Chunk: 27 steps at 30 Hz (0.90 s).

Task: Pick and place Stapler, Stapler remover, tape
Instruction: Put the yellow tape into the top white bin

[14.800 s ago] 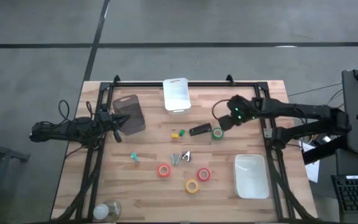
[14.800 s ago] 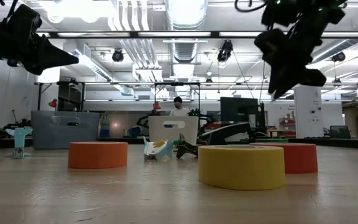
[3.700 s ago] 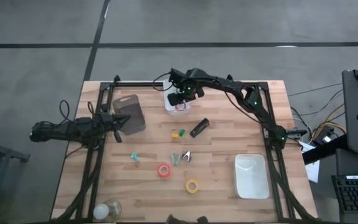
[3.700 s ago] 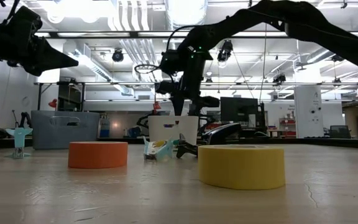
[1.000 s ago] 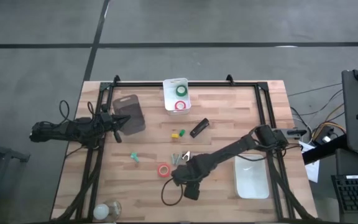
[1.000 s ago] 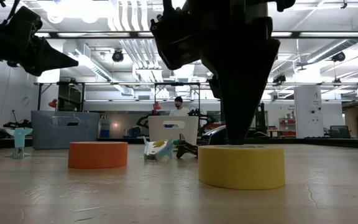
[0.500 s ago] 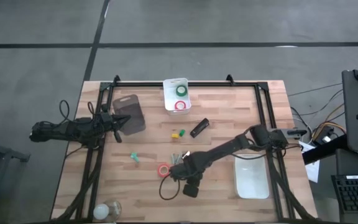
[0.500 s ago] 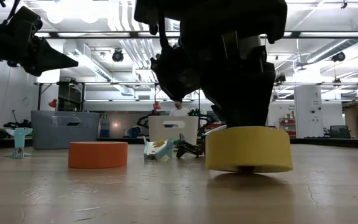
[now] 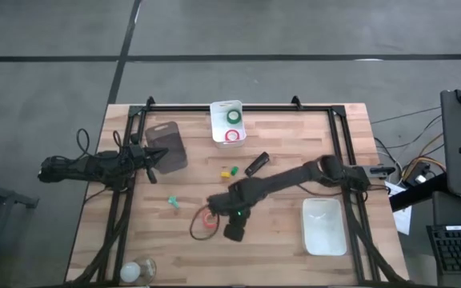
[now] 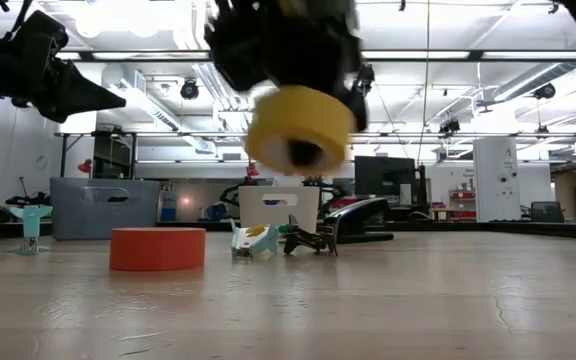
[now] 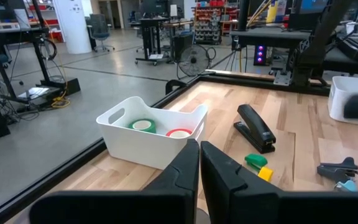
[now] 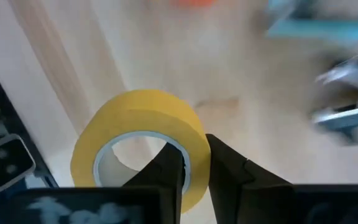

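Note:
A yellow tape roll (image 10: 300, 128) hangs tilted above the table, with my right gripper (image 12: 194, 150) shut on it near the table's middle (image 9: 230, 216). A red tape roll (image 9: 207, 218) lies flat on the wood just left of it. The black stapler (image 9: 255, 165) lies farther back, and the stapler remover (image 10: 308, 240) stands near it. A green roll (image 11: 142, 125) and a red roll (image 11: 179, 132) lie in the white bin (image 9: 228, 122) at the far edge. My left gripper (image 9: 155, 157) waits shut at the left side. My right gripper holds the yellow roll by its wall (image 12: 190, 163), one finger (image 12: 166, 167) inside the ring and the other (image 12: 229, 169) outside. The fingers come from above, pointing steeply down. The roll hangs tilted, lifted clear of the table.
A white tray (image 9: 323, 226) lies at the near right. A small green-and-yellow piece (image 9: 229, 171) sits beside the stapler, a small teal piece (image 9: 173, 203) left of the red roll. A dark grey box (image 9: 166, 146) stands by my left gripper, a bulb (image 9: 138, 270) at the near left corner.
My right gripper has shut on the yellow roll's wall and risen with it, going toward the table's left and far edges. The roll, which lay flat on the wood, is now lifted clear and tipped.

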Each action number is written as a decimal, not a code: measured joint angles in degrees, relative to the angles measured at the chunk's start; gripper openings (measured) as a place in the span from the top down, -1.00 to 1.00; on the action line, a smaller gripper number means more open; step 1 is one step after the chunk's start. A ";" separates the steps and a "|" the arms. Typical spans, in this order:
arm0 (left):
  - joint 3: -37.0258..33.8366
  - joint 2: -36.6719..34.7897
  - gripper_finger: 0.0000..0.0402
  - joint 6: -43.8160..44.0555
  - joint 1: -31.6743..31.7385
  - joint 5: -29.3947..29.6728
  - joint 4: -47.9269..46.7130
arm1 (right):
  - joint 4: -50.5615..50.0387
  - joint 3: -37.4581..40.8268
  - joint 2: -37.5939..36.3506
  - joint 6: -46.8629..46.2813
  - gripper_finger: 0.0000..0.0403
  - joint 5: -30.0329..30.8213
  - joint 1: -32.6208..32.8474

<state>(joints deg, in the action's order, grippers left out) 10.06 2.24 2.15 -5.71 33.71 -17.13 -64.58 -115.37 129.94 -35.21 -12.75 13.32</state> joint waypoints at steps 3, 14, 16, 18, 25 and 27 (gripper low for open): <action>0.00 0.00 0.90 0.00 0.00 0.00 -0.04 | -2.92 -5.16 -0.08 2.48 0.77 3.52 -2.38; 0.00 0.00 0.90 0.00 0.00 0.00 -0.12 | -5.46 -19.48 -1.00 1.53 0.75 8.22 -16.61; 0.01 0.00 0.89 0.00 0.00 -0.02 -0.19 | -5.22 -19.30 -1.49 1.68 0.75 8.17 -19.72; -0.01 0.00 0.90 0.00 -0.01 -0.02 -0.26 | -5.21 -19.30 -1.61 2.43 0.75 8.26 -22.95; -0.01 0.00 0.90 0.00 0.00 -0.02 -0.57 | -4.93 -19.28 -1.39 5.98 0.74 8.24 -34.19; 0.01 0.00 0.89 0.00 0.01 0.00 -0.58 | -4.91 -19.28 -0.77 6.73 0.74 8.30 -37.16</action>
<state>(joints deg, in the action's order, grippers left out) 10.07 2.24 2.15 -5.69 33.71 -17.72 -69.49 -134.65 129.17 -28.48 -4.45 -23.84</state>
